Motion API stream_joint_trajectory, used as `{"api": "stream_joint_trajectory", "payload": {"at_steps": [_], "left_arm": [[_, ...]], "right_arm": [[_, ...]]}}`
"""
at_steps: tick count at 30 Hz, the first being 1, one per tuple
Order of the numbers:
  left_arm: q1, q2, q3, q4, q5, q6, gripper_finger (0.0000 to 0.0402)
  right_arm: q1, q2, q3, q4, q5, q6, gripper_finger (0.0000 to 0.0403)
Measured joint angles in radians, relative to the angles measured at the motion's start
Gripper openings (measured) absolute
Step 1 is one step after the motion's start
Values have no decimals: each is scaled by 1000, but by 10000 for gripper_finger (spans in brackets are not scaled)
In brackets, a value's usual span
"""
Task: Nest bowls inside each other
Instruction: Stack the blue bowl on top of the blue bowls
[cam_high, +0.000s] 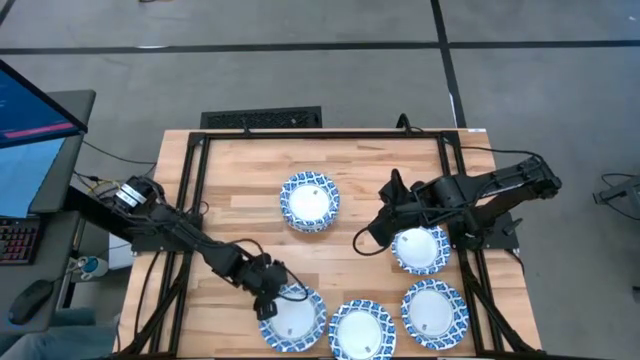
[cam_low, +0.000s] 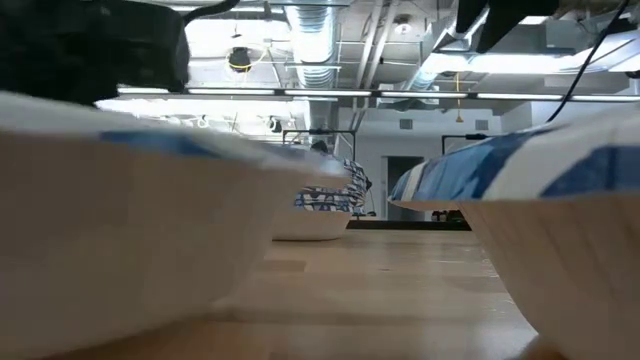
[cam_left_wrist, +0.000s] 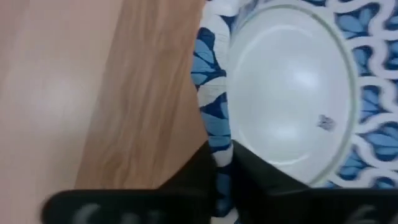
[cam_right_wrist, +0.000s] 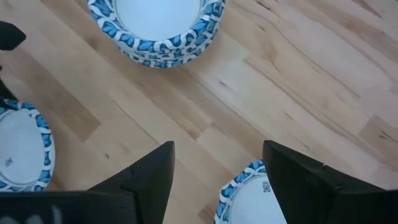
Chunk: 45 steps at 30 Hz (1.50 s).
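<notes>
Left tool is pinched on the left rim of the front-left bowl, fingers straddling the patterned edge. Target is the bowl stack, straight back from it, so the carry runs toward the far side. Right tool hangs spread apart over the left edge of the right bowl. Stacked bowls sit mid-counter; a 5th bowl is front-right.

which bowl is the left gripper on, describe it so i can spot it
Start at the wooden table and look along its near edge, where three bowls sit in a row. The gripped bowl is the leftmost of them. Only this one has the left gripper shut on its patterned rim.
</notes>
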Motion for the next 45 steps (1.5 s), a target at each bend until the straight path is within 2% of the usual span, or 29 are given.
{"api": "stream_joint_trajectory", "payload": {"at_steps": [3,6,11,16,19,24,28,34,38,45], "left_arm": [[43,-28,23,-35,39,21,11],[110,-89,95,-178,85,73,4],[253,-213,325,-543,88,216,1],[477,-275,525,-727,84,387,0],[653,-261,553,-763,98,505,0],[921,-162,554,-756,213,667,0],[1060,-75,554,-732,373,748,0],[1138,33,553,-730,496,819,0],[1123,82,553,-720,510,851,0],[1078,139,548,-708,414,879,1]], "right_arm": [[0,0,0,-14,1,8,268],[0,0,0,-27,3,22,268],[0,0,0,-37,8,25,268],[0,0,0,-26,45,44,268],[-7,0,0,1,81,51,268],[-55,0,0,26,102,52,268],[-90,0,0,45,102,69,268],[-119,0,0,60,101,80,268],[-132,0,0,60,101,87,268],[-133,0,0,36,100,95,268]]}}
